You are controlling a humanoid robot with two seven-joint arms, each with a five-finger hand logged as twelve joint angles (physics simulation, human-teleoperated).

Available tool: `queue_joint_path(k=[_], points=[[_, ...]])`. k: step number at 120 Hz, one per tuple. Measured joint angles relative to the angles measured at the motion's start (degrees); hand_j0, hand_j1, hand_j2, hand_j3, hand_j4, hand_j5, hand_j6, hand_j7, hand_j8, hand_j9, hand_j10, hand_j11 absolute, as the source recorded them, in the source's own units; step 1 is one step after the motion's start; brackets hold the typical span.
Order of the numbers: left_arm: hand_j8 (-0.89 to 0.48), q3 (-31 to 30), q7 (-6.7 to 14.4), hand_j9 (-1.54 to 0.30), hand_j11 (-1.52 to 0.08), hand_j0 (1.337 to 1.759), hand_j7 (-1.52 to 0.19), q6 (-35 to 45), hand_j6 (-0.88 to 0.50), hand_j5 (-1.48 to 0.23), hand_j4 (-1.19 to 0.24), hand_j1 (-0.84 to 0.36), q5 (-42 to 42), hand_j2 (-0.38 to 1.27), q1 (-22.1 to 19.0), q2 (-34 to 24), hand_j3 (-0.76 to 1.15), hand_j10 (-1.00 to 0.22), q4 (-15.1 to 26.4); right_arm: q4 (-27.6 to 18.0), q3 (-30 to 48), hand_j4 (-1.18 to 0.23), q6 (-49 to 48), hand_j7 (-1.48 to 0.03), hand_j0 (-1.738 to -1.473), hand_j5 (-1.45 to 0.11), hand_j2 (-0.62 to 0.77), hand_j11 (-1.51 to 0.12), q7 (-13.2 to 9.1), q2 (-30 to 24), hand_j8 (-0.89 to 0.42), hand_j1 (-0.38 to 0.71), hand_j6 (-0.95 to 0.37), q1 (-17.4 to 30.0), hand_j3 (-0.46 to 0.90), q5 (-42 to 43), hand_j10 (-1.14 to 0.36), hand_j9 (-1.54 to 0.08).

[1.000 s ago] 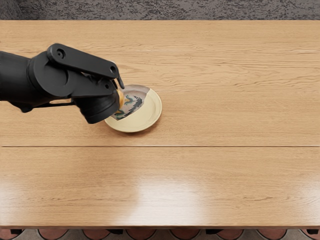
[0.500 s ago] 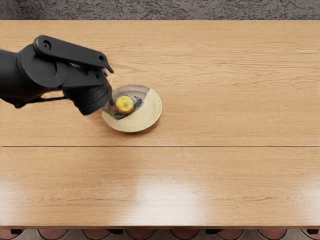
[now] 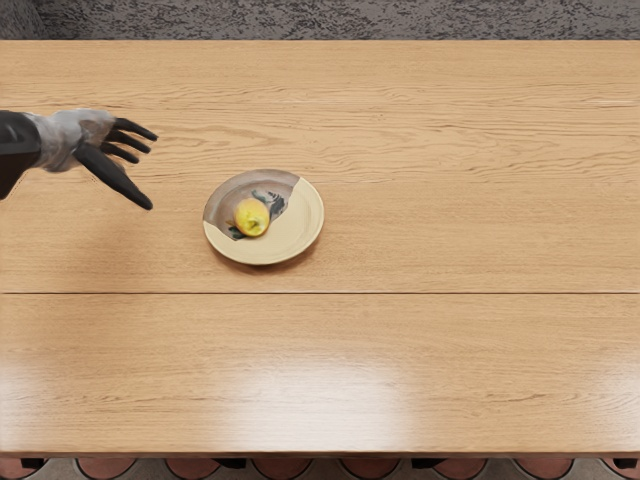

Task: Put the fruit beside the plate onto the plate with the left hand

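A yellow fruit with a reddish blush (image 3: 251, 216) lies on the round cream plate (image 3: 300, 226), left of the plate's middle, on its grey-patterned part. My left hand (image 3: 120, 155) hovers over the table well to the left of the plate, apart from it. Its dark fingers (image 3: 122, 180) are spread and hold nothing. The right arm does not show in the head view.
The wooden table (image 3: 420, 330) carries only the plate and fruit. A seam runs across it just below the plate. The far edge meets a dark grey floor (image 3: 320, 18).
The left hand has let go of the fruit on the plate and drawn back to the left, away from it. The fruit has settled a little on the plate.
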State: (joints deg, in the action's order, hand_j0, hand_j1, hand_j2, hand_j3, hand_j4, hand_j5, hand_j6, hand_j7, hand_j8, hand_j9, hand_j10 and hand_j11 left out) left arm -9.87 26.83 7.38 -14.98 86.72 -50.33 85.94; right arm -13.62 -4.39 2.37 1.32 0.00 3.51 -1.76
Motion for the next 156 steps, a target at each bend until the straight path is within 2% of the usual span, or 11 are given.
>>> queue_joint_path(k=[11,18,34,53,66,73,91,156], points=[[-0.25,2.3,-6.9,-0.33,-0.33,1.658,-0.33,-8.1,-0.25,-0.33,-0.25,0.05,-0.6,0.06,-2.4,-1.9,0.00,-0.26,-0.2,0.0,0.0,-0.04,0.0,-0.05,-1.658,-0.05,-0.01,-0.05,0.0,0.0,-0.04,-0.30,-0.04,0.0,0.00,0.0,-0.04,-0.05],[-0.25,4.2,-10.3,-0.33,-0.33,1.658,-0.33,-12.4,-0.25,-0.33,-0.25,0.05,-0.8,0.06,-4.5,-2.7,0.00,-0.25,-0.6,0.0,0.0,-0.04,0.0,-0.05,-1.658,-0.05,-0.01,-0.05,0.0,0.0,-0.04,-0.30,-0.04,0.0,0.00,0.0,-0.04,-0.05],[-0.25,7.4,-15.7,-0.33,-0.33,1.658,-0.33,-17.7,-0.25,-0.33,-0.25,0.05,-0.9,0.05,-7.3,-2.9,0.00,-0.25,-1.2,0.0,0.0,-0.04,0.0,-0.05,-1.658,-0.05,-0.01,-0.05,0.0,0.0,-0.04,-0.30,-0.04,0.0,0.00,0.0,-0.04,-0.05],[-0.25,10.8,-22.0,-0.32,-0.32,1.658,-0.32,-20.0,-0.25,-0.32,-0.25,0.05,-1.4,0.05,-15.9,-6.8,0.00,-0.25,-1.8,0.0,0.0,-0.04,0.0,-0.05,-1.658,-0.05,-0.01,-0.05,0.0,0.0,-0.04,-0.30,-0.04,0.0,0.00,0.0,-0.04,-0.05],[-0.25,15.1,-25.3,-0.32,-0.32,1.658,-0.32,-22.8,-0.25,-0.32,-0.25,0.05,-1.6,0.05,-22.9,-7.0,0.00,-0.25,-2.4,0.0,0.0,-0.04,0.0,-0.05,-1.658,-0.05,-0.01,-0.05,0.0,0.0,-0.04,-0.30,-0.04,0.0,0.00,0.0,-0.04,-0.05],[-0.25,18.1,-26.2,-0.32,-0.32,1.658,-0.32,-24.5,-0.25,-0.32,-0.25,0.05,-1.7,0.05,-25.7,-7.3,0.00,-0.25,-2.7,0.0,0.0,-0.04,0.0,-0.05,-1.658,-0.05,-0.01,-0.05,0.0,0.0,-0.04,-0.30,-0.04,0.0,0.00,0.0,-0.04,-0.05],[-0.25,21.4,-27.2,-0.32,-0.32,1.658,-0.32,-26.5,-0.25,-0.32,-0.25,0.05,-1.9,0.05,-25.8,-7.8,0.00,-0.25,-3.4,0.0,0.0,-0.04,0.0,-0.05,-1.658,-0.05,-0.01,-0.05,0.0,0.0,-0.04,-0.30,-0.04,0.0,0.00,0.0,-0.04,-0.05],[-0.25,22.4,-27.6,-0.32,-0.32,1.658,-0.32,-27.7,-0.25,-0.32,-0.25,0.05,-2.0,0.05,-25.8,-7.8,0.00,-0.25,-4.0,0.0,0.0,-0.04,0.0,-0.05,-1.658,-0.05,-0.01,-0.05,0.0,0.0,-0.04,-0.30,-0.04,0.0,0.00,0.0,-0.04,-0.05]])
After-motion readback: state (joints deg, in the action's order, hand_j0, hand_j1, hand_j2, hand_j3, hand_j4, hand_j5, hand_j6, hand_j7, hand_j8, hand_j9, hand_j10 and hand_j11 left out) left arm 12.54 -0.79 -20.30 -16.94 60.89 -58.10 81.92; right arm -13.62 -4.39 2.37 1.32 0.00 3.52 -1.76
